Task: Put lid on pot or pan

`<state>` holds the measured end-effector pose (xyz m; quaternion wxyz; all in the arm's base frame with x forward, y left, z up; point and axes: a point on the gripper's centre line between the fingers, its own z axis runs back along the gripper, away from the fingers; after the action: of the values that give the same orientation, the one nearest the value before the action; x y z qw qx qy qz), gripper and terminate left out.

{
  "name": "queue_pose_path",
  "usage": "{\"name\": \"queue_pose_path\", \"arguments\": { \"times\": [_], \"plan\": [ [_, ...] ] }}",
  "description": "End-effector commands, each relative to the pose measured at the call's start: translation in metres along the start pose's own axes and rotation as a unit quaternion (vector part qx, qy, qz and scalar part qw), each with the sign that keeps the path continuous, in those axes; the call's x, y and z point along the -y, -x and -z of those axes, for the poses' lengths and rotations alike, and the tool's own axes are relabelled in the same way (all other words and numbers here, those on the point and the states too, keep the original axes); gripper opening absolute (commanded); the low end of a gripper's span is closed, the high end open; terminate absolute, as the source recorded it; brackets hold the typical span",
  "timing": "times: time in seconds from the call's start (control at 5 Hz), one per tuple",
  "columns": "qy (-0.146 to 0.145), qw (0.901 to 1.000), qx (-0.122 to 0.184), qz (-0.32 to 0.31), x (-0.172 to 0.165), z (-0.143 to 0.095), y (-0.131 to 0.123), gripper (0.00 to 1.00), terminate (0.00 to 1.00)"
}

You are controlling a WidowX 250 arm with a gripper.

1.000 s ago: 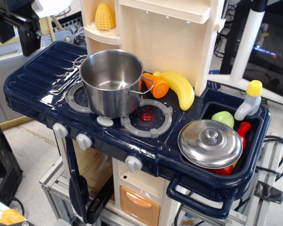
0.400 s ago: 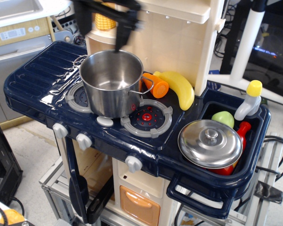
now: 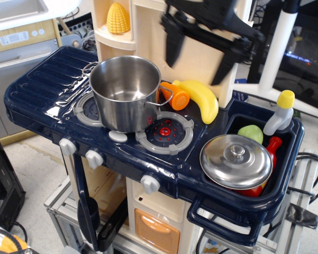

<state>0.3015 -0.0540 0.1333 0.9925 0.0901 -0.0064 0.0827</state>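
Since the earlier frames the gripper has travelled from the upper left, past the pot, to a position high above the banana, motion-blurred. Nearest the camera, the lid rests over the sink basin at the right of the toy stove, knob up, covering a red item; a green apple sits just behind it. Further back, the pot stands uncovered on the left burner. An orange carrot and banana lie beside it. Overhead, the claw's two dark fingers are spread wide, holding nothing.
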Motion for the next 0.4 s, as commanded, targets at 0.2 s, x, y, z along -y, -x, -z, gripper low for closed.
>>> {"name": "queue_pose_path", "arguments": {
  "times": [0.2],
  "plan": [
    [0.048,0.9982,0.035,-0.001,0.063,0.023,-0.010,1.00,0.00]
  ]
}}
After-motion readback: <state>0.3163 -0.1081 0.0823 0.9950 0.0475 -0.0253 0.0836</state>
